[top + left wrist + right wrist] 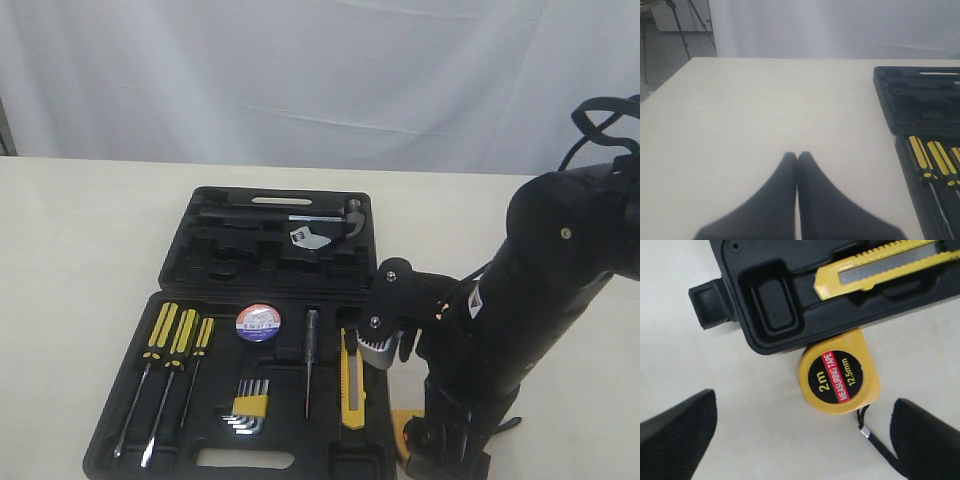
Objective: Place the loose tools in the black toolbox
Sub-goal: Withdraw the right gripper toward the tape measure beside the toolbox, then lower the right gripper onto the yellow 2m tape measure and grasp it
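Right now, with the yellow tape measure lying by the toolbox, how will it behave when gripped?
The tape measure lies flat, label up, so it probably won't roll. Its case looks hard and smooth with rounded edges, so it may slip under a light pinch. The thin black strap looks limp and will likely dangle.

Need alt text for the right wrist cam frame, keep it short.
A round yellow tape measure marked 2m lies on the table against the outer edge of the black toolbox, with the right pincer open wide around it, not touching. A yellow utility knife sits in a slot inside the toolbox.
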`<state>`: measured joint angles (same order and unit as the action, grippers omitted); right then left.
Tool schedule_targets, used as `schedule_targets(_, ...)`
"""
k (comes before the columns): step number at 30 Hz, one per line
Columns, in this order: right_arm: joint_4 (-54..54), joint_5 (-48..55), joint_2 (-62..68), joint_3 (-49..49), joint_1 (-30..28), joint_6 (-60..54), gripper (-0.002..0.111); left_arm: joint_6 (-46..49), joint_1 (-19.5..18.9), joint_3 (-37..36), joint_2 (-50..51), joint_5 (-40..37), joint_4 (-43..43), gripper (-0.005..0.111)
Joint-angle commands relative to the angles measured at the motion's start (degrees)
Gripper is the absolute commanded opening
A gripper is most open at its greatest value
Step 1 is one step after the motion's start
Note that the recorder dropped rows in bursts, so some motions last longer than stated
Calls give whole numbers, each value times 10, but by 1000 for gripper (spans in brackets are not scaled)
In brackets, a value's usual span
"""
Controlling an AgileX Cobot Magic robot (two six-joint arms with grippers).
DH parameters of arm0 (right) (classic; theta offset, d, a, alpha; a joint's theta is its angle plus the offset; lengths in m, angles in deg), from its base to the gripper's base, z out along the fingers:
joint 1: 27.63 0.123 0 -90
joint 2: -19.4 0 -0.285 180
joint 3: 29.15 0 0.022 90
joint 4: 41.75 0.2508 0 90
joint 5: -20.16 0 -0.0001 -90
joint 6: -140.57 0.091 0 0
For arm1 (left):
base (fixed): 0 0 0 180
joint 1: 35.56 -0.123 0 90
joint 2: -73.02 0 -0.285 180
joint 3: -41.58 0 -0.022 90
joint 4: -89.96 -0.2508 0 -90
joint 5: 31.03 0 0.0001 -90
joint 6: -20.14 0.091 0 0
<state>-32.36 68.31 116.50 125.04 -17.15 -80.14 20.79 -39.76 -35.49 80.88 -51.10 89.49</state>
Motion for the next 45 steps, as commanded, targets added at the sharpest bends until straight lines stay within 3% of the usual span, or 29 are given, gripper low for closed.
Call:
schedule_targets(1, 5, -1, 0, -1, -3, -8, 88, -2, 3, -1, -1, 5, 5, 0)
schedule_targets(45, -58, 16, 5, -1, -3, -72, 88, -2, 3, -1, -1, 5, 5, 0)
